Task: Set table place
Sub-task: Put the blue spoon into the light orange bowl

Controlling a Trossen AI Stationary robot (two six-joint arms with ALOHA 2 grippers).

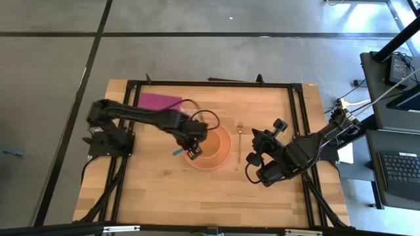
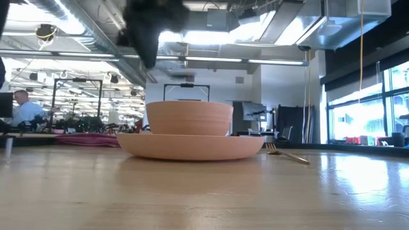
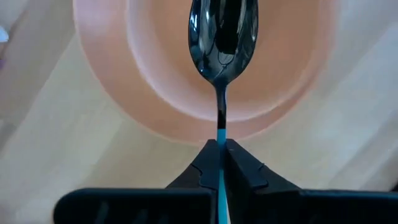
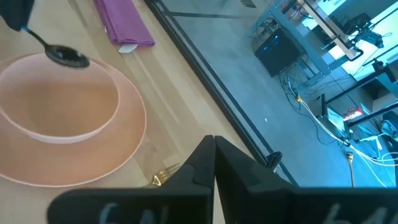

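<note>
Right at the left gripper (image 3: pixel 219 144) the jaws are pinched tight on the blue-tipped handle of a dark, glossy metal spoon (image 3: pixel 222 37), which sticks straight out ahead of them with its oval head hanging over the near lip of the peach-coloured ceramic bowl (image 3: pixel 249 81). Held partway along the handle like that, the spoon gets reach, and the jaws stay clear of the crockery beneath. The bowl sits centred on a matching wide peach plate (image 2: pixel 192 145), so I'd judge the stack was laid first and the cutlery is now being brought to it; whether the spoon is bound for the bowl or for a spot beside the plate I cannot say. Beyond the plate, on the side away from the left jaws, a slim gold fork (image 1: pixel 240 134) lies flat just beside the rim, tines pointing to the far edge. A little past it the right gripper (image 4: pixel 214 146) hovers with its jaws pressed together and holding nothing, apparently waiting. Farthest from both, near the back corner, a folded magenta cloth napkin (image 1: pixel 159 101) rests flat. All of it is carried by the light-wood butcher-block surface (image 1: pixel 197 190), framed by a black rail.
</note>
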